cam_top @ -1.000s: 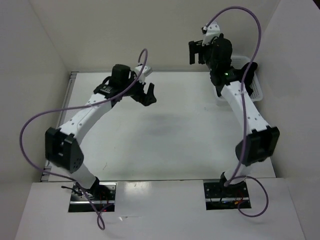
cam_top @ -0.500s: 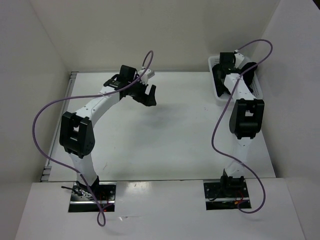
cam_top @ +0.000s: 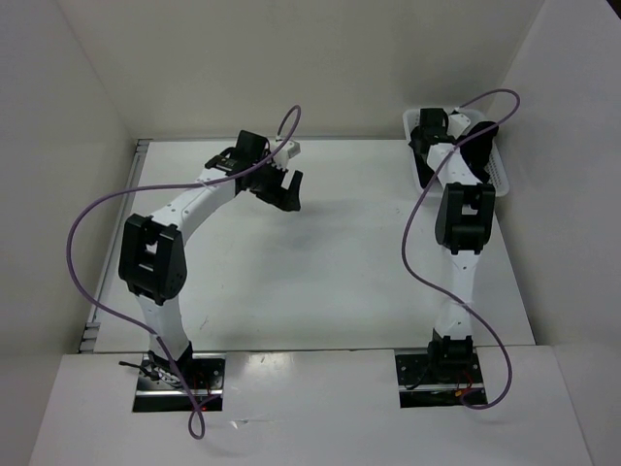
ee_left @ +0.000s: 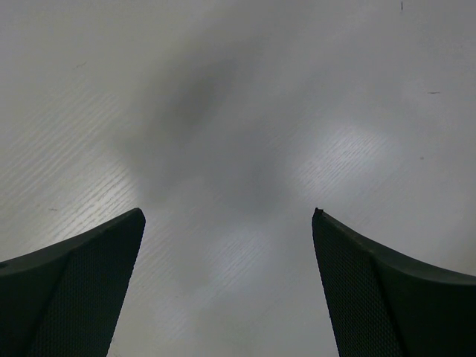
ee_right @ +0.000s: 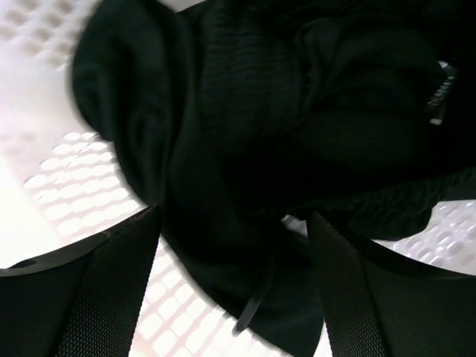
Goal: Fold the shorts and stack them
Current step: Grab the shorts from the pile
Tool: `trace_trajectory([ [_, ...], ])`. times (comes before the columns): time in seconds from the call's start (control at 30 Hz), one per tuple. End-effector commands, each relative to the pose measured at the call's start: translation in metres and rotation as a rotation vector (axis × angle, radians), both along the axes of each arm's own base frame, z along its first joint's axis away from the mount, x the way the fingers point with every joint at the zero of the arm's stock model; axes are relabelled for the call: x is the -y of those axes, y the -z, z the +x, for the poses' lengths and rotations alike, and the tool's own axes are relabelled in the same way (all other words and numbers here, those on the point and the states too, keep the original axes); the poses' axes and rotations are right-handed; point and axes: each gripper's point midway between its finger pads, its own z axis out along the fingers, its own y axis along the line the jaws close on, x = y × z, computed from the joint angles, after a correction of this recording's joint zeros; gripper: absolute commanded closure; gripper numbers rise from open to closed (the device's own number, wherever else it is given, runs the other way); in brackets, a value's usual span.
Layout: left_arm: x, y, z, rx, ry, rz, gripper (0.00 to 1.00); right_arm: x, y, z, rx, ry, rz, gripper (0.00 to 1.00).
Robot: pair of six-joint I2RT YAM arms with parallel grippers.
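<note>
Black shorts (ee_right: 245,134): one pair, one basket (ee_right: 52,182).

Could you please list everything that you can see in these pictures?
shorts: one pair, black, crumpled in the basket
basket: one, white plastic lattice, far right corner of the table
table: one, white, under both arms
cables: two, purple, one looping off each arm
arms: two, white and black, bolted at the near edge
left hand: open, above bare table
right hand: open, in the basket just over the shorts
</note>
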Motion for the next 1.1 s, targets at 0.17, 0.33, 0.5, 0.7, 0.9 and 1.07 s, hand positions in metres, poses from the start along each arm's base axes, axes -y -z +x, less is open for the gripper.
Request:
trace_trajectory([
  [0.17,-0.003,0.015,0.005,-0.021,-0.016,0.032,0.0,0.024,-0.005,0.014,0.043,0.064,-0.1,0.6],
  [0.33,-0.003,0.012,0.007,-0.012,-0.016,0.028,0.0,0.025,-0.024,0.024,0.072,0.017,-0.151,1.0],
  [0.5,-0.002,0.005,0.009,0.006,-0.016,0.021,0.0,0.018,-0.09,0.032,0.174,-0.056,-0.176,1.0],
  [0.7,0.0,-0.019,0.01,0.065,-0.01,-0.009,0.0,0.001,-0.178,0.02,0.297,-0.06,-0.227,1.0],
  [0.9,-0.011,-0.041,-0.009,0.125,-0.026,-0.015,0.0,-0.023,-0.25,-0.031,0.38,-0.073,-0.203,1.0],
  [1.07,-0.015,-0.062,-0.023,0.188,-0.019,-0.048,0.0,-0.033,-0.335,-0.083,0.528,-0.05,-0.285,1.0],
])
